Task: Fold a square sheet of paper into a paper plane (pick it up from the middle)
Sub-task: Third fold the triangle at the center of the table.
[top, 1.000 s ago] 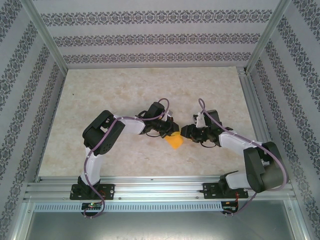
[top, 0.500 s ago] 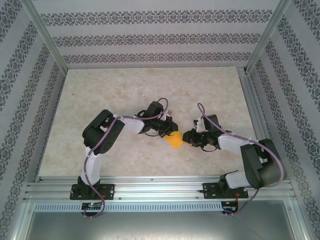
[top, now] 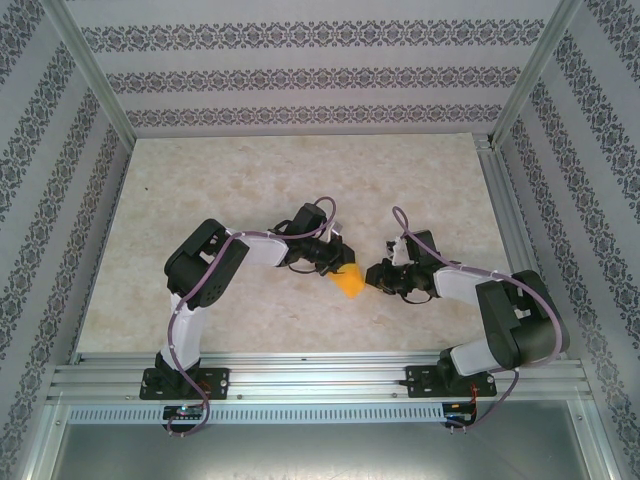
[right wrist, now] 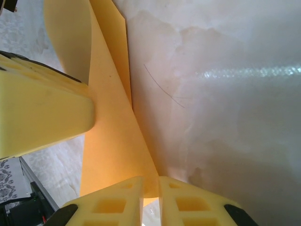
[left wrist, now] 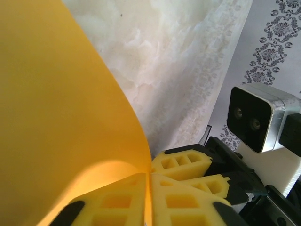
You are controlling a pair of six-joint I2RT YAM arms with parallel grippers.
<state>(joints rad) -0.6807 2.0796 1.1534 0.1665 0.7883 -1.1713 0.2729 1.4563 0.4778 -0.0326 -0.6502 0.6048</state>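
Note:
The square sheet of paper (top: 350, 281) hangs just above the table between my two grippers, bent into a curve. My left gripper (top: 338, 268) pinches its upper left edge. In the left wrist view the sheet (left wrist: 56, 117) bulges up and left from the closed left gripper (left wrist: 150, 175). My right gripper (top: 372, 277) meets the sheet from the right. In the right wrist view the orange sheet (right wrist: 108, 132) runs down into the narrow slot of the right gripper (right wrist: 151, 182), whose pads hold its lower edge. The paper plane is not formed.
The beige marbled table (top: 300, 170) lies under both arms, with aluminium rails along its right side (top: 497, 210) and near edge (top: 320, 375). Patterned walls enclose it. The right gripper's fingers (left wrist: 186, 162) sit close beside the left pads.
The right gripper has moved down onto the sheet's right edge and narrowed its jaws around it. The left gripper has kept its hold and barely shifted.

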